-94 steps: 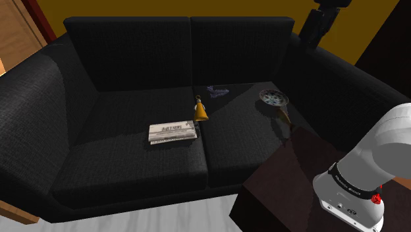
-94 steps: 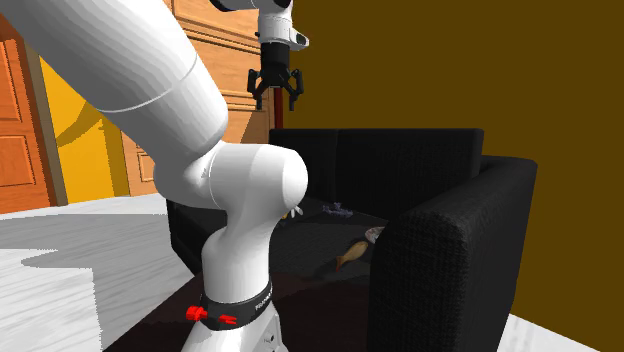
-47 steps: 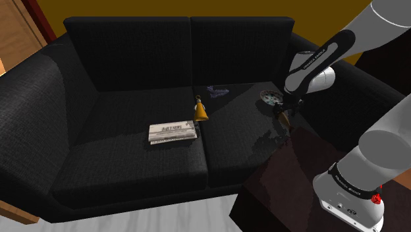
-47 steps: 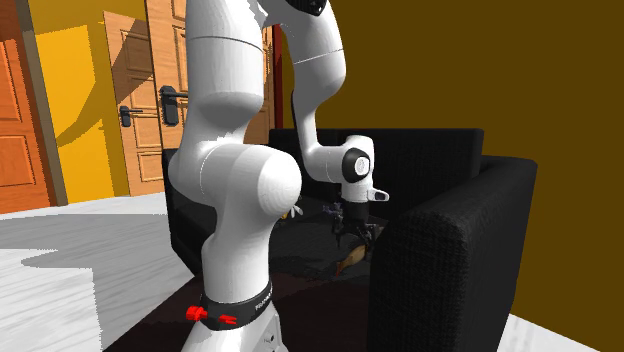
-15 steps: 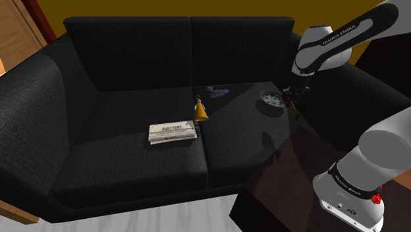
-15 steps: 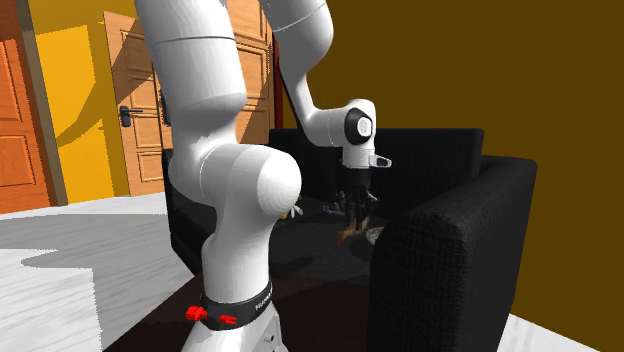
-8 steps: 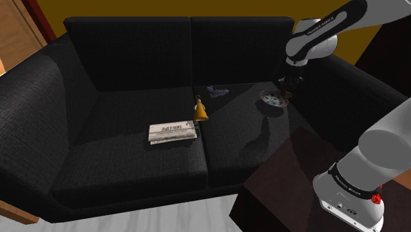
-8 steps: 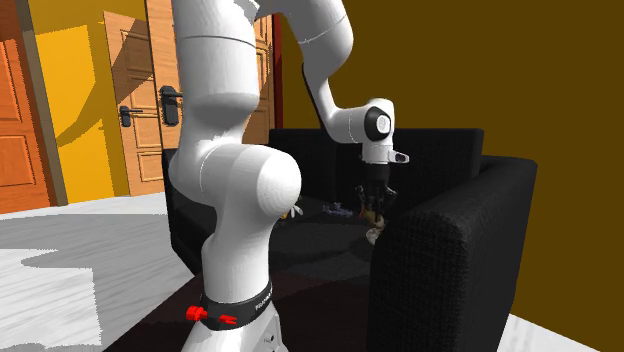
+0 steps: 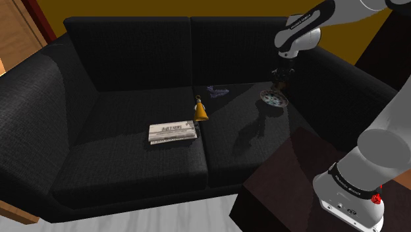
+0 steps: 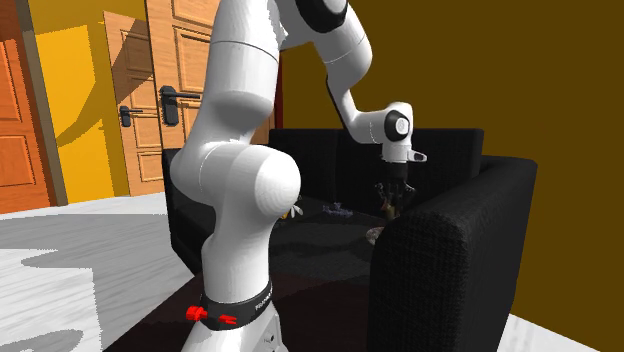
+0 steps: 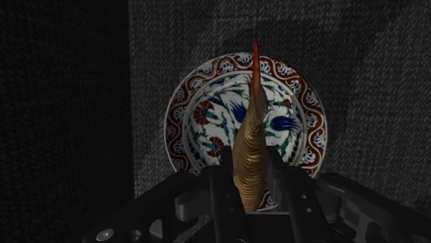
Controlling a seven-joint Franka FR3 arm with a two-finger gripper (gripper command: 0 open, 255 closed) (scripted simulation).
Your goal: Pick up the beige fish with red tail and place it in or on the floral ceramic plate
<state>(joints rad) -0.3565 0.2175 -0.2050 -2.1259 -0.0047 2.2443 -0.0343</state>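
Note:
A beige scaly fish [image 11: 250,155] with a thin red tail [image 11: 255,62] hangs in my black gripper [image 11: 252,185], which is shut on its body. Straight below it lies the floral plate [image 11: 188,117], white with red, blue and green patterns, flat on the black sofa seat. In the shoulder view the gripper [image 9: 279,80] hovers just above the plate [image 9: 273,99] at the seat's far right. In the second exterior view the gripper [image 10: 392,204] holds the fish over the plate [image 10: 374,235], which the sofa arm partly hides.
A folded newspaper [image 9: 172,132], a small yellow cone-shaped figure [image 9: 200,111] and a small bluish thing [image 9: 216,90] lie on the sofa seat. The sofa's backrest and right armrest [image 9: 342,92] rise close to the plate. My dark stand [image 9: 283,178] is in front.
The gripper, still shut on the fish, has risen and moved toward the shoulder view's left and the backrest, from beside the plate to over it.

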